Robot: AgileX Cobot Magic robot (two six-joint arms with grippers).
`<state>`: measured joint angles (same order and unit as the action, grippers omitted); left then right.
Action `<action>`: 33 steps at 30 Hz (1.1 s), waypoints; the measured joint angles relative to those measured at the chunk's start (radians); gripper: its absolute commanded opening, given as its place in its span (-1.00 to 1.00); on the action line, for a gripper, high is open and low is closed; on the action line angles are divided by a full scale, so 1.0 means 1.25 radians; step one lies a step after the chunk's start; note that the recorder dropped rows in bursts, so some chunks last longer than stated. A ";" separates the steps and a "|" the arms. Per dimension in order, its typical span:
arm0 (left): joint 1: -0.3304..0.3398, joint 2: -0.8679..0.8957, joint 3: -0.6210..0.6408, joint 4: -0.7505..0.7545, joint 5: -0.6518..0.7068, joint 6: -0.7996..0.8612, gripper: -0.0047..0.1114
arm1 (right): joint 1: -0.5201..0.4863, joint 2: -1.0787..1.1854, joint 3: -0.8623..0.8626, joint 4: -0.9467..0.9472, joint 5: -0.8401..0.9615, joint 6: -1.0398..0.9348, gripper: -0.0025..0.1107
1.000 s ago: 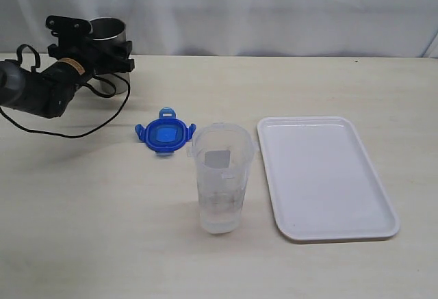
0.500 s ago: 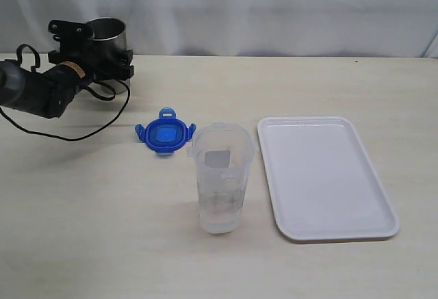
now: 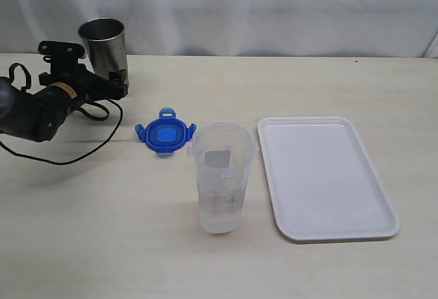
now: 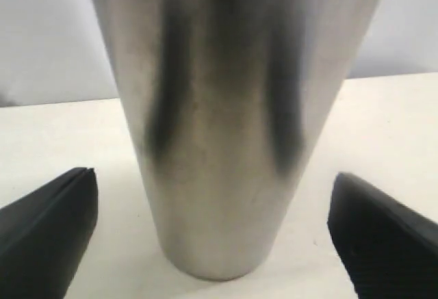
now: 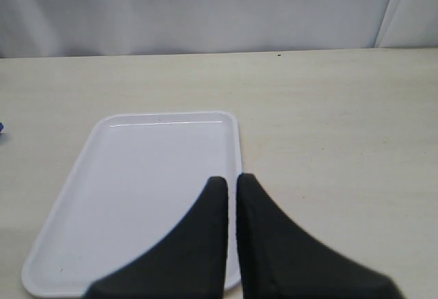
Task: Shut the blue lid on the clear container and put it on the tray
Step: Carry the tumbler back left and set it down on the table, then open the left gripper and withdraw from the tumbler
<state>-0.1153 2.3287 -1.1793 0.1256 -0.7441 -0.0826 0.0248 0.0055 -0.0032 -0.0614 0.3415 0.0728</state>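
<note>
The blue lid (image 3: 165, 135) lies flat on the table, just left of and behind the clear container (image 3: 220, 176), which stands upright with an open mouth. The white tray (image 3: 321, 176) lies to the container's right and holds nothing. My left gripper (image 3: 113, 83) is at the far left of the table, open, facing the base of a steel tumbler (image 3: 104, 44). In the left wrist view the tumbler (image 4: 226, 121) stands between the spread fingers (image 4: 48, 234) without touching them. My right gripper (image 5: 231, 181) is shut and empty, held up short of the tray.
A black cable (image 3: 75, 152) loops on the table beside the left arm. A white curtain closes off the back of the table. The right arm does not show in the exterior view.
The left gripper has drawn back and down from the steel tumbler, which now stands free behind it. Lid, container and tray have not moved.
</note>
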 measured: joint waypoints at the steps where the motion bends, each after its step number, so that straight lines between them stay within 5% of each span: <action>1: 0.000 -0.013 0.024 0.000 -0.006 0.000 0.54 | 0.000 0.000 0.000 0.000 0.000 0.000 -0.87; 10: 0.000 -0.222 0.230 -0.058 0.019 0.004 0.53 | 0.000 0.000 0.000 0.000 0.000 0.000 -0.87; 17: 0.000 -0.456 0.393 -0.107 0.099 0.004 -0.17 | 0.000 0.000 0.000 0.000 0.000 0.000 -0.87; 24: 0.000 -0.658 0.420 -0.062 0.311 0.004 -0.60 | 0.000 0.000 0.000 0.000 0.000 0.000 -0.87; 33: 0.000 -0.820 0.418 -0.062 0.571 -0.023 -0.62 | 0.000 0.000 0.000 0.000 0.000 0.000 -0.87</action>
<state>-0.1153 1.3033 -0.6565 0.0476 -0.0300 -0.1117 0.0248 0.0055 -0.0032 -0.0614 0.3415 0.0728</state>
